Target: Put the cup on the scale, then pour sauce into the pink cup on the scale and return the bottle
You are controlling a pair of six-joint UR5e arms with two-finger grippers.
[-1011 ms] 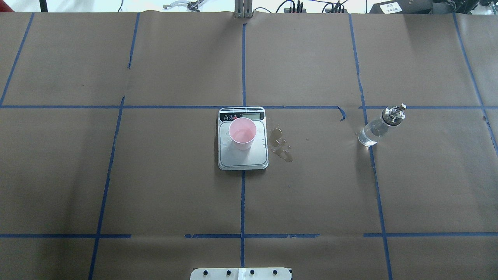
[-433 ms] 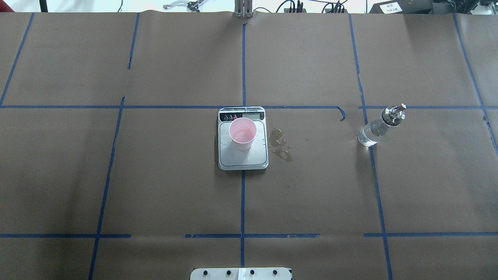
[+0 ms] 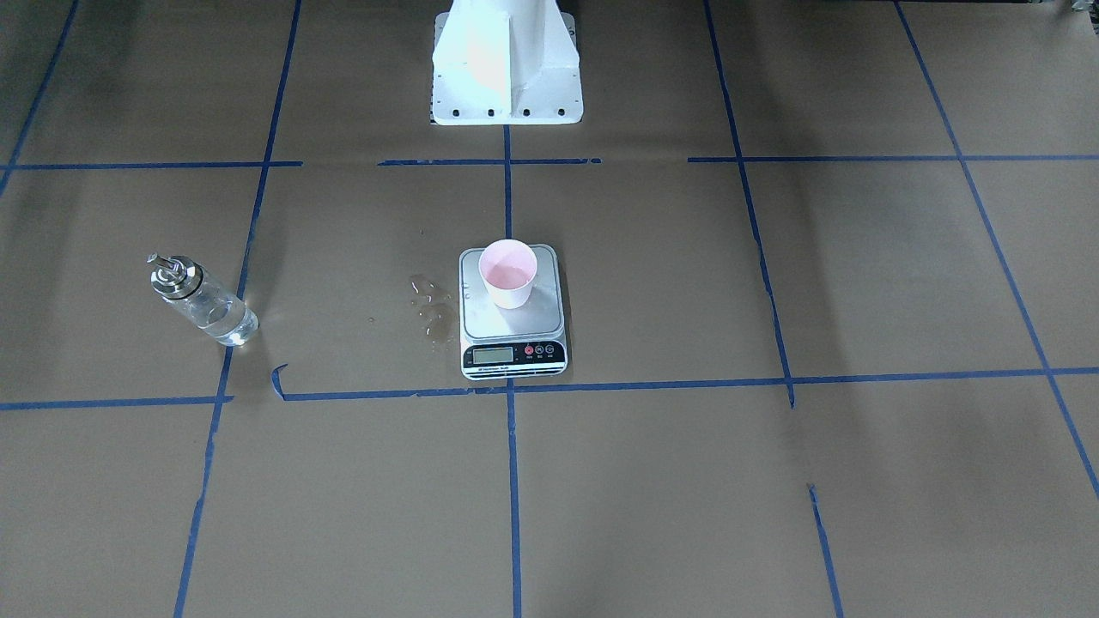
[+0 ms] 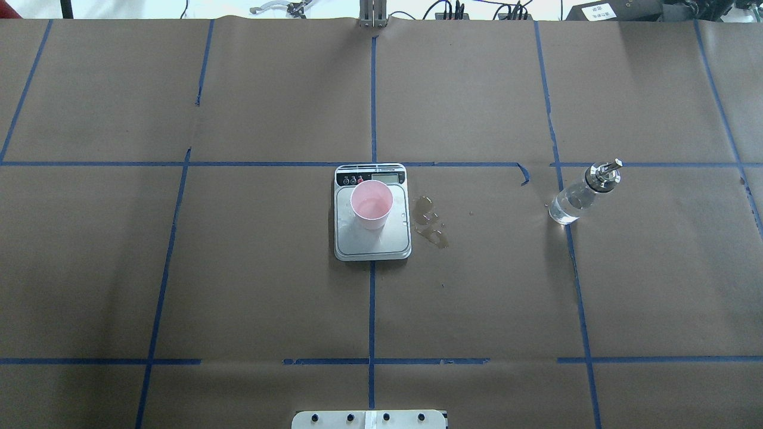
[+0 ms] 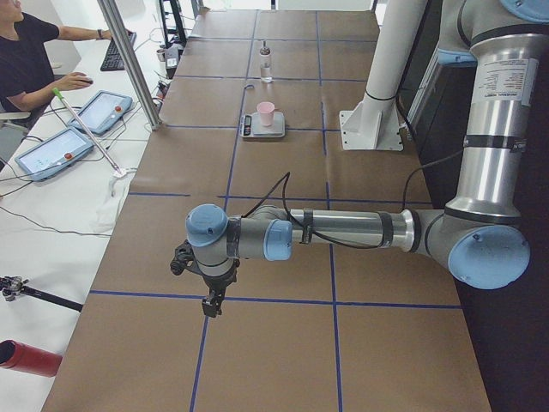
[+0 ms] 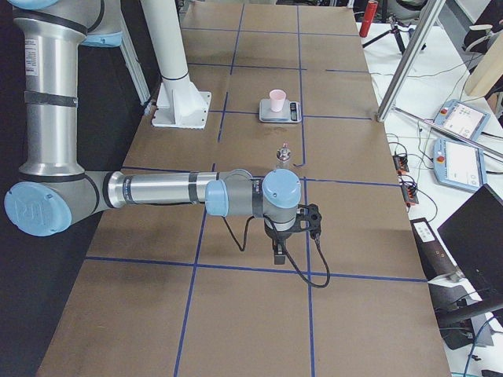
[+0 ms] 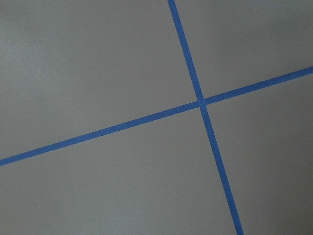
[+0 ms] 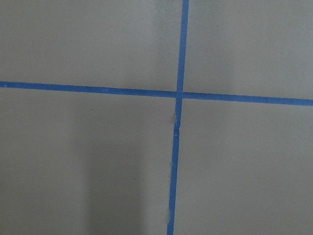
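Note:
The pink cup point(image 4: 371, 205) stands upright on the scale point(image 4: 372, 244) at the table's middle, toward the scale's display end; it also shows in the front view point(image 3: 508, 273). The clear glass bottle point(image 4: 575, 199) with its silver cap stands upright on the table far to the scale's right, with clear liquid in it; it also shows in the front view point(image 3: 202, 302). The left gripper point(image 5: 210, 305) and the right gripper point(image 6: 278, 255) show only in the side views. Each hangs over bare paper near a table end, far from the cup and bottle. I cannot tell whether they are open or shut.
A wet spill patch point(image 4: 430, 223) lies on the brown paper just right of the scale. Blue tape lines grid the table. The robot's white base point(image 3: 506, 60) stands at the near edge. An operator point(image 5: 26, 60) sits at a side desk with tablets.

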